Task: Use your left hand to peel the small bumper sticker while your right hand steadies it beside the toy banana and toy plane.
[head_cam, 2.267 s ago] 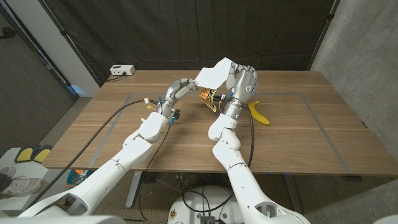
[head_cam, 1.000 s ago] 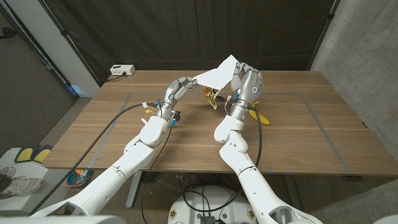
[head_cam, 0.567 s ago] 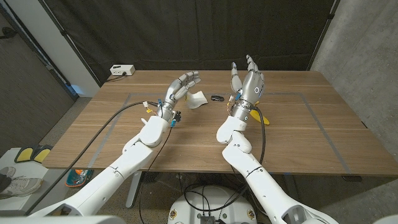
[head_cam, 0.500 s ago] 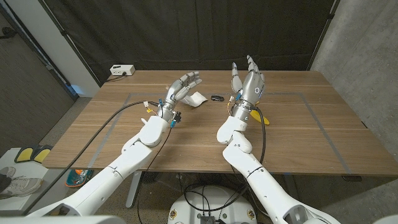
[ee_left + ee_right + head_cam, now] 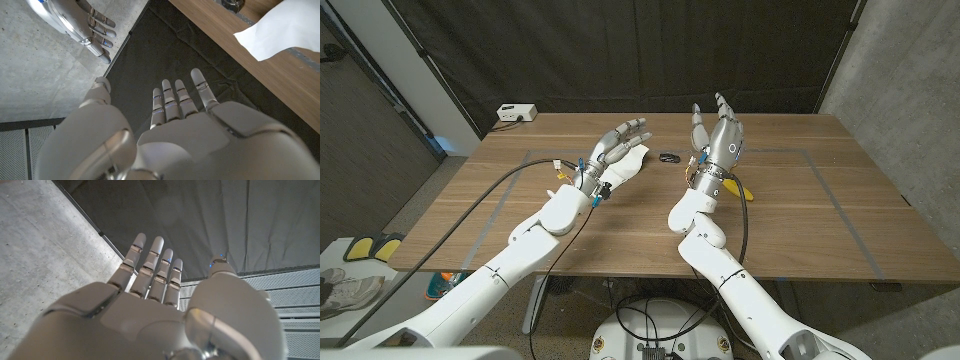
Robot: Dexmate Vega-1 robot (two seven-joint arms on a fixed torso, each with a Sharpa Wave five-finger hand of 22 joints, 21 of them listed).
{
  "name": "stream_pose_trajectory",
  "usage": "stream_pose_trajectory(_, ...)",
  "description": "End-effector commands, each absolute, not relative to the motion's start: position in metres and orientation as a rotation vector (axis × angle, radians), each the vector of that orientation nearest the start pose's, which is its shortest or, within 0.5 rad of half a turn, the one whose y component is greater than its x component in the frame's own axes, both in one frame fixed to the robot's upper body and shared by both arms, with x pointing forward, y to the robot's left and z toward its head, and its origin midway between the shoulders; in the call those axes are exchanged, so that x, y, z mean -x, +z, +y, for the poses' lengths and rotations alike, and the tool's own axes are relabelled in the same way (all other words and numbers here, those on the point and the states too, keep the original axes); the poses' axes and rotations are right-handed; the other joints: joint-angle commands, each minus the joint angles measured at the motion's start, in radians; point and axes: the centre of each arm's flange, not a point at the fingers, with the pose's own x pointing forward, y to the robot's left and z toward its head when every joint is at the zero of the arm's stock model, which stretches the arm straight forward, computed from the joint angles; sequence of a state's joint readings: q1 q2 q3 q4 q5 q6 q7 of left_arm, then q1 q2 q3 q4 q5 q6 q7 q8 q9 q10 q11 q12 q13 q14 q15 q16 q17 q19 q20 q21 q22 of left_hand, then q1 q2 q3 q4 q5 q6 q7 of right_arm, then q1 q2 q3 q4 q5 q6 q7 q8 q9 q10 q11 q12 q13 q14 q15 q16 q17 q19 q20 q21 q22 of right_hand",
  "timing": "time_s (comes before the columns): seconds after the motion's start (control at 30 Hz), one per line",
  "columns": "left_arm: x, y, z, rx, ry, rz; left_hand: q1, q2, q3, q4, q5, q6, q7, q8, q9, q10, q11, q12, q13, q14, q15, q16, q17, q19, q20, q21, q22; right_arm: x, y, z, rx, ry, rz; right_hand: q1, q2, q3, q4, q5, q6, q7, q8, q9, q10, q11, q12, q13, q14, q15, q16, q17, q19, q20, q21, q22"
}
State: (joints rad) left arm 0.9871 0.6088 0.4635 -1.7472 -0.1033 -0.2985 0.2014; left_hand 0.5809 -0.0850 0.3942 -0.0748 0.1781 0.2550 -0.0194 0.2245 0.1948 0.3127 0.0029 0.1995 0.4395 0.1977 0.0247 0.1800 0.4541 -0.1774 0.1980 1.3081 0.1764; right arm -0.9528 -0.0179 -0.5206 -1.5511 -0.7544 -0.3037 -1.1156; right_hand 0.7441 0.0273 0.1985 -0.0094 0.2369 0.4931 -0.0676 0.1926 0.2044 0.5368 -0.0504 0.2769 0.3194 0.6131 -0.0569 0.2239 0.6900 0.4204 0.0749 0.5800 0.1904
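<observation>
The white sticker sheet (image 5: 626, 168) lies on the table just below my left hand (image 5: 621, 139), which hovers over it with its fingers spread and holds nothing. In the left wrist view the sheet (image 5: 285, 27) lies apart from the left hand (image 5: 200, 132). My right hand (image 5: 720, 135) is raised upright with its fingers straight and apart, nothing in it; it also shows as the right hand (image 5: 150, 315) and the right hand (image 5: 75, 20). A small dark toy plane (image 5: 668, 157) sits between the hands. The yellow toy banana (image 5: 741, 189) pokes out behind the right wrist.
A white box (image 5: 516, 112) sits at the table's back left corner. Grey tape lines (image 5: 820, 175) mark a rectangle on the wooden table (image 5: 620, 230). A black cable (image 5: 505, 185) runs along my left arm. A dark curtain hangs behind.
Both hands held the white sheet up in the air earlier; they have let it go and it has dropped to the table. Both hands have opened and moved apart.
</observation>
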Motion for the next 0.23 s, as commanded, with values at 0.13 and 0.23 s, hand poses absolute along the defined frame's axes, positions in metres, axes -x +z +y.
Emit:
stream_pose_trajectory(0.13,-0.549,-0.022,0.18,-0.426,-0.2,-0.827,0.006,0.017,0.007,0.0,0.008,0.015,0.002,-0.006,-0.001,0.012,-0.007,0.01,-0.005,0.001,-0.01,0.005,-0.01,-0.108,0.012,-0.008,0.002,-0.552,-0.013,-0.098,0.562,-0.833,-0.925,-0.004,0.001,-0.004,-0.002,0.003,0.009,-0.002,0.005,-0.001,0.0,0.001,-0.007,0.002,-0.009,-0.046,0.001,0.0,-0.007,0.001,-0.007,0.0)
stream_pose_trajectory(0.23,-0.548,-0.026,0.181,-0.426,-0.177,-0.81,0.006,0.02,0.008,0.0,0.008,0.016,0.004,-0.007,-0.001,0.011,-0.004,0.01,-0.006,0.0,-0.008,0.005,-0.013,-0.11,0.013,-0.011,0.002,-0.56,-0.012,-0.098,0.552,-0.813,-0.924,-0.003,0.001,-0.004,-0.003,0.003,0.009,-0.003,0.006,-0.001,0.001,0.0,-0.008,0.001,-0.008,-0.046,0.001,-0.002,-0.007,0.001,-0.007,0.0)
